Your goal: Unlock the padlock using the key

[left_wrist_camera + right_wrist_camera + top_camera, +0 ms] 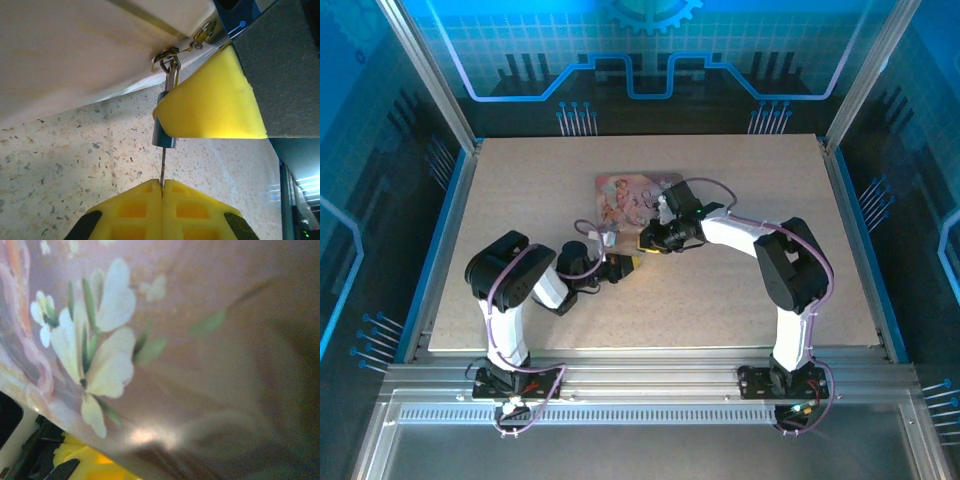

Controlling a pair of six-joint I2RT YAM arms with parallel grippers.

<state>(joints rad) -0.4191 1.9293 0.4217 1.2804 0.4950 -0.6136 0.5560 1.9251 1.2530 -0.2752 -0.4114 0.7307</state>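
Left claw (162, 184) is clamped on the key (163, 167). Right claw (644, 243) lays 1 finger (210, 100) against the padlock (161, 136); whether it grips, I cannot tell. That padlock hangs from the pink box (630, 195), nearer the worktop's (75, 150) far edge. Lock and key look light, stiff and slippery: pinch the lock's body and the key's head. The speckled matte surface is ringed by blue panels (650, 40).

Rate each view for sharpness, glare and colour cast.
Left wrist: sharp on the padlock and the key, evenly lit. Right wrist: the pink box very close, soft throughout, with a white glare patch low down. Top external: in focus but blue-tinted around the table; padlock and key too small to make out.
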